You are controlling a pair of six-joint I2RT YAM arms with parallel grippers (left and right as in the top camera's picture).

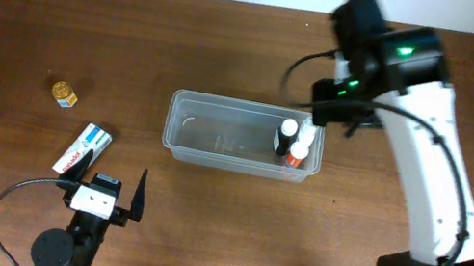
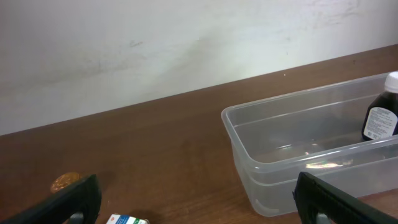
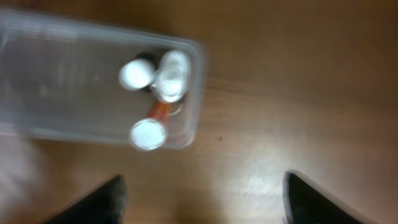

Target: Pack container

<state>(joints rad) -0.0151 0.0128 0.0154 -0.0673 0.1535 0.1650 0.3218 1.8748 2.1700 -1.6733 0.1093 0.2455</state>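
Nearest the overhead lens is my right arm (image 1: pixel 428 157); it hangs over the right end of the container (image 1: pixel 213 160), a clear shallow tub whose long axis runs left to right, with bottles (image 1: pixel 287 140) at that end. Left wrist view: my left gripper (image 2: pixel 199 202) is wide open and empty, the container ahead to the right. Right wrist view, blurred: my right gripper (image 3: pixel 205 199) is wide open too, empty, the container's end just beyond

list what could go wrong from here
1. Three upright bottles crowd the right end of the container; the open right tool hovering nearby might tip one.
2. The white box lies slanted by the open left tool; a skewed grasp could slip.
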